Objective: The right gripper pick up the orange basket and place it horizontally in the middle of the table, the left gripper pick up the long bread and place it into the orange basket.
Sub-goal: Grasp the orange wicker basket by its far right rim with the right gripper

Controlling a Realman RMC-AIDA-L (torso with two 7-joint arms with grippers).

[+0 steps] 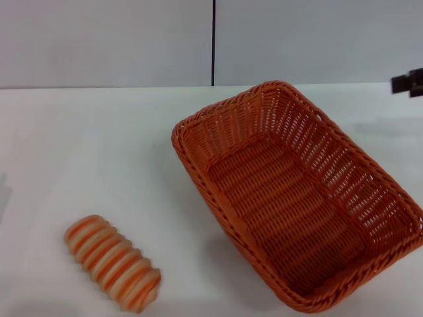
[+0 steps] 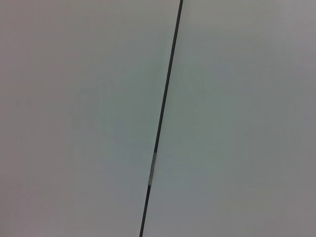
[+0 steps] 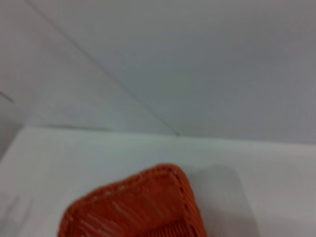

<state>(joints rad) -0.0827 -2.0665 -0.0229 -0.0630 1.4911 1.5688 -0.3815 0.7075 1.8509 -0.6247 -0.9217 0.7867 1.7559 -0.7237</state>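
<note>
Tabletop point(image 1: 79, 145) mostly bare. Orange basket point(image 1: 297, 191) skewed diagonal toward right front corner, nothing in it. Long bread point(image 1: 114, 262) near left front edge, well apart. Right end effector point(image 1: 408, 82) just a dark bit at far right edge, can't tell open or closed, holding nothing I can see. Left one not in view. My worry: rim grab on that skew could twist or tip basket.

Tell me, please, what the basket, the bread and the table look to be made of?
The basket looks like woven wicker or plastic rattan: orange strands, openwork sides, a braided rim; which one the look leaves open. The bread seems a moulded toy loaf, probably plastic or foam, with even orange and cream ribs and a slight sheen. The table is a smooth, matte white top, likely laminate.
</note>
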